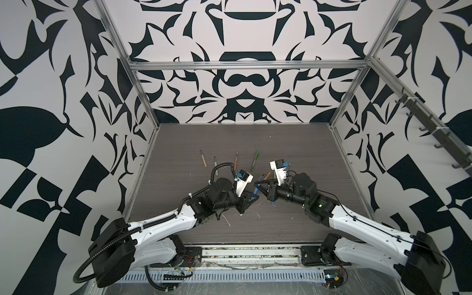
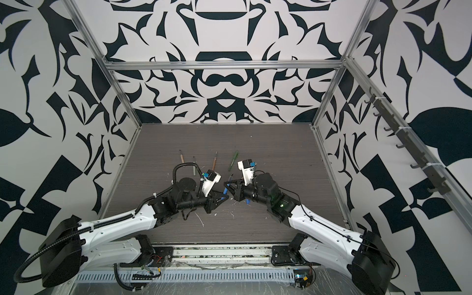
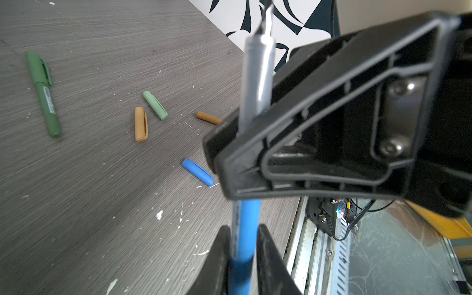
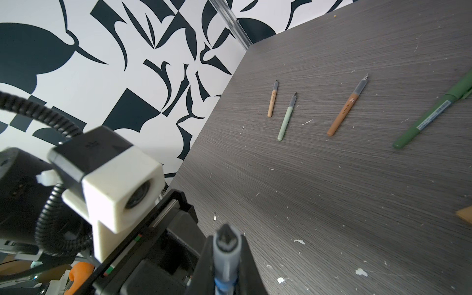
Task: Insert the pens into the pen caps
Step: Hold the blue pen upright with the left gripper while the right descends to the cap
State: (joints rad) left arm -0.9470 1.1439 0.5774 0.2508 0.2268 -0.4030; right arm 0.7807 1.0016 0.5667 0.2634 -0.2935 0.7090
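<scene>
Blue pen [image 3: 247, 217] is up off the table [image 1: 229, 143], near the blue cap [image 3: 198, 172]. Long axis runs near-to-far, dark tip toward the back wall [image 1: 242, 97]. Left gripper [image 3: 241, 255] pinches the blue barrel, right gripper [image 4: 226, 255] pinches the grey front section.
</scene>
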